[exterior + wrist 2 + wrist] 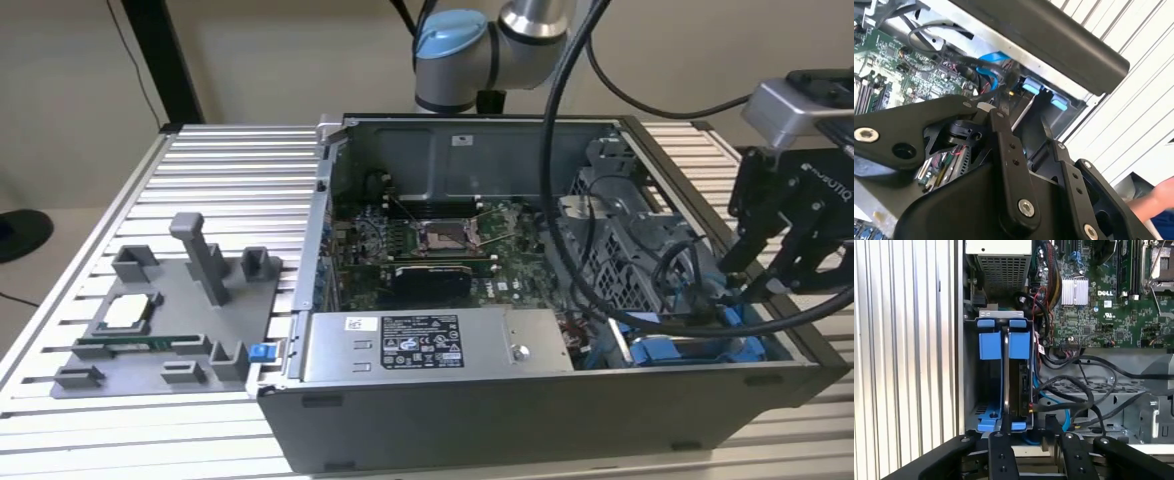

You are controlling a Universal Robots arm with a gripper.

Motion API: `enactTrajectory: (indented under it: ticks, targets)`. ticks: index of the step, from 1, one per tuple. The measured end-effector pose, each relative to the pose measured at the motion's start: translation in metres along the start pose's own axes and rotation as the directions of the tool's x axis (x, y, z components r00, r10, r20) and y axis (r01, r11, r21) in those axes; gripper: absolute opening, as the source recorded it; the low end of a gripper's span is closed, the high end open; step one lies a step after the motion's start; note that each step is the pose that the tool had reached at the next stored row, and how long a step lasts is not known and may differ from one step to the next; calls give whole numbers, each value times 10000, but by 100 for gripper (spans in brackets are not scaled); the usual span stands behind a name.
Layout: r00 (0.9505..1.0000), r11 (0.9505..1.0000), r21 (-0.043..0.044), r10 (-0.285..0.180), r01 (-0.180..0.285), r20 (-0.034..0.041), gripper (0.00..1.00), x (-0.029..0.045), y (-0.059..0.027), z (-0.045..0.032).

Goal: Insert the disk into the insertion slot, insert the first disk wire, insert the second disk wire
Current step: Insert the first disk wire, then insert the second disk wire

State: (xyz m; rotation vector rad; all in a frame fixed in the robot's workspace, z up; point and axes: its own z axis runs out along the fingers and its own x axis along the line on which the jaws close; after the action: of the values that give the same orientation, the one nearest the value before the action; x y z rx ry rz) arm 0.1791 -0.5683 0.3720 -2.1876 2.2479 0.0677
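- The disk (1015, 385) appears to stand on edge inside the insertion slot (970, 390), with blue frame tabs at the slot mouth. Whether it is fully home cannot be told.
- A blue wire (1066, 415) and looping black wires (1079, 383) crowd just beside the disk's connector edge. Whether either is mated cannot be told.
- The gripper (1029, 434) hangs over the case's edge, just off the end of the slot, jaws apart, with nothing seen between them.
- Risk, seating: if the disk sits proud of its latches, pressing a plug against it would probably shift it instead of mating the connector.
- Risk, snagging: the wire loops lie so close to the jaws that a finger could hook one and drag it, straining a plug or the motherboard (1094, 315) header.
- Risk, misalignment: a plug offered tilted or offset would likely jam at the connector lip and bend contacts.
- Risk, dress pack: the arm's own black hoses (567, 200) drape across the open case (534, 420) on the bench (214, 170) and could catch its wall.
- Risk, bystander: what looks like a hand (1160, 197) lies near the gripper.
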Motion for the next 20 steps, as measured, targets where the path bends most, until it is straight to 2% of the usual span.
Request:
enactTrajectory:
  ticks: [6, 9, 14, 20]
  targets:
    - [10000, 10000, -12, 1, -1, -1, 100, -4, -149, -4]
    - [10000, 10000, -13, 0, 0, -1, 100, -5, -196, -5]
    - [10000, 10000, -8, 0, 0, 0, 100, -34, -199, 17]
    - [10000, 10000, 19, -1, 1, 2, 100, -115, -184, 43]
